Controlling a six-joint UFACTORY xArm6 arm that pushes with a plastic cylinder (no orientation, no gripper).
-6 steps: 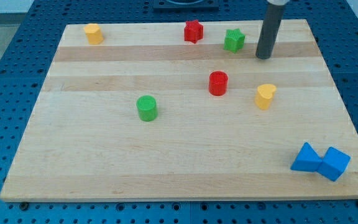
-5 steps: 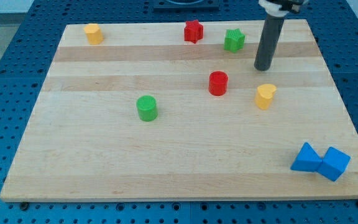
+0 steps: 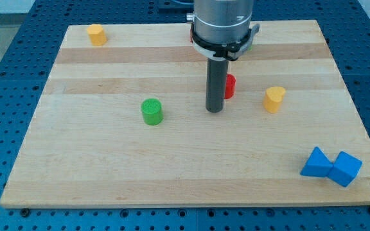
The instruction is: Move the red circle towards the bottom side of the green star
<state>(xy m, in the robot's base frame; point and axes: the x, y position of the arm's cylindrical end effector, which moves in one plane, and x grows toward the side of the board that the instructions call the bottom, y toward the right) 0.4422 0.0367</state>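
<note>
The red circle [image 3: 230, 86] stands near the board's middle, mostly hidden behind my rod. My tip [image 3: 214, 110] rests on the board just to the lower left of the red circle, close to it or touching; I cannot tell which. The green star [image 3: 249, 42] is near the view's top, almost wholly hidden behind the arm's body; only a sliver shows. It lies above and slightly right of the red circle.
A green circle [image 3: 151, 111] stands left of my tip. A yellow heart [image 3: 274, 99] stands right of the red circle. A yellow block [image 3: 96, 34] is at the top left. Two blue blocks [image 3: 331, 167] sit at the bottom right. The red star is hidden behind the arm.
My tip has moved from right of the green star down and left across the board to the lower left of the red circle. The arm now hides the red star and green star. No block moved.
</note>
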